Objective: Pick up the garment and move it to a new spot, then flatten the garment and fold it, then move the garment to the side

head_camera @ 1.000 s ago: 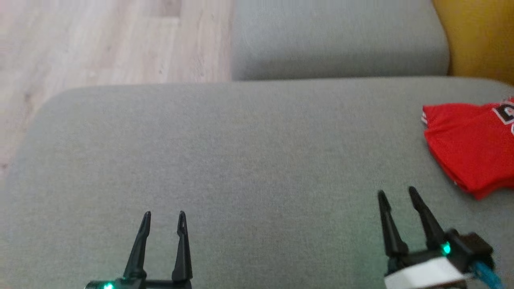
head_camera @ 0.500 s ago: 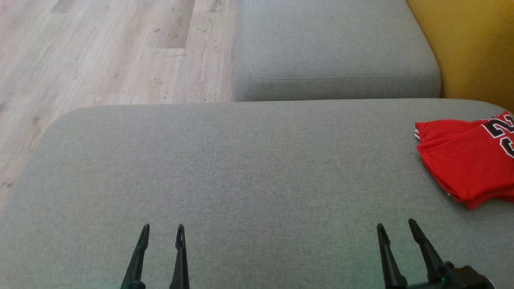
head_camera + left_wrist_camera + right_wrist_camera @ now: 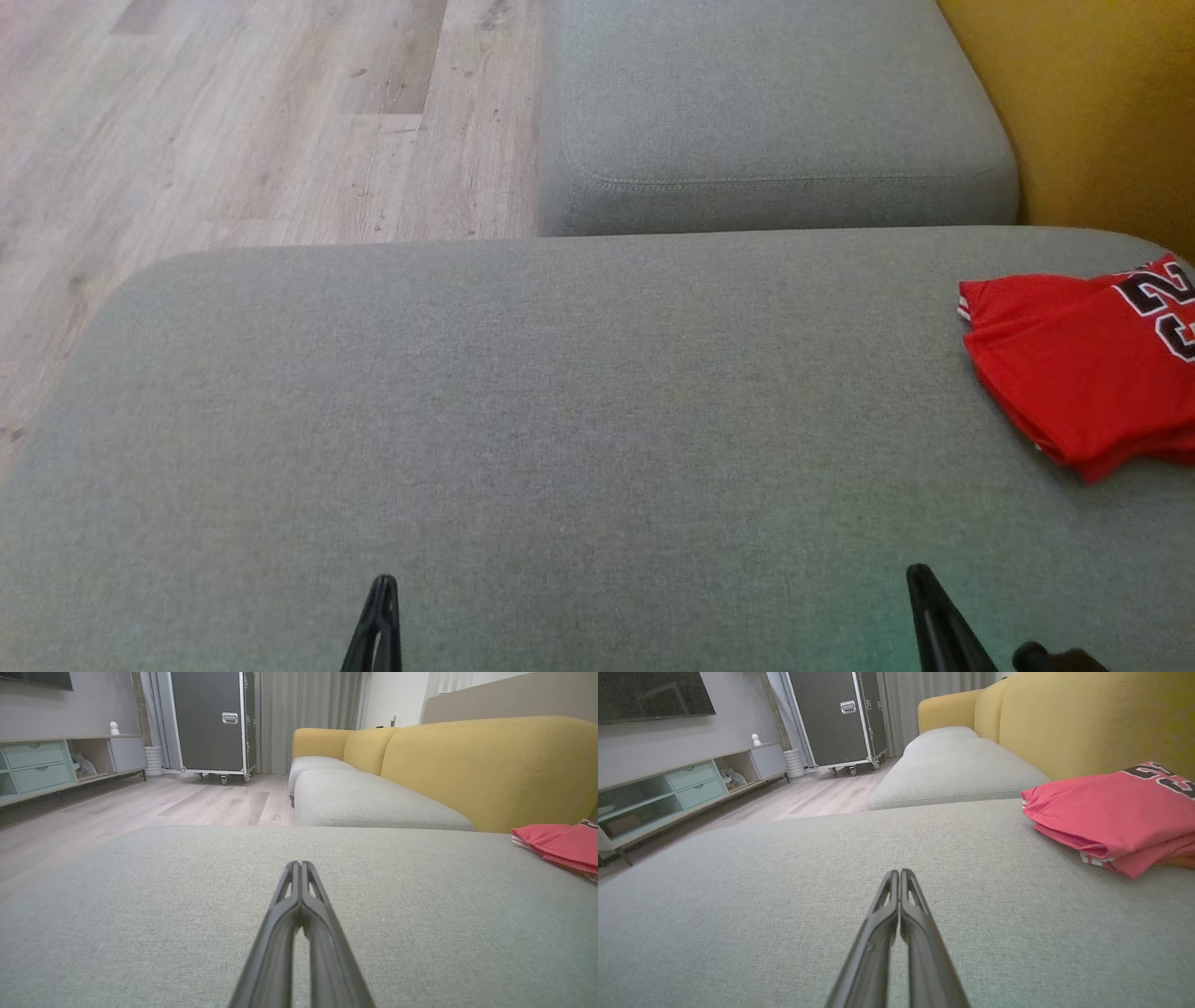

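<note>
garment (image 3: 1064, 373) lies as a neat red folded stack at the far right side of the grey sofa cushion (image 3: 560, 420), close to the yellow backrest (image 3: 1074, 112), with black numbers showing on its top layer. judging from that, the moving, flattening, folding and setting aside all look done, and nothing much seems left beyond the arms pulling back to rest. in the right wrist view the stack (image 3: 1106, 812) shows several tidy layers with no loose sleeve hanging out.

the left claw (image 3: 381, 597) and the right claw (image 3: 924, 593) are both pinched fully together on nothing, hanging low over the bare middle of the cushion, well apart from the garment. each wrist view shows its own fingers pressed tip to tip (image 3: 299, 868) (image 3: 900, 875).

compared with a second ago, both claws were spread wide and are now closed, and they sit lower in the head view, only their tips showing. the whole head view has also shifted, so the camera has moved; the garment itself seems to lie where it was.
</note>
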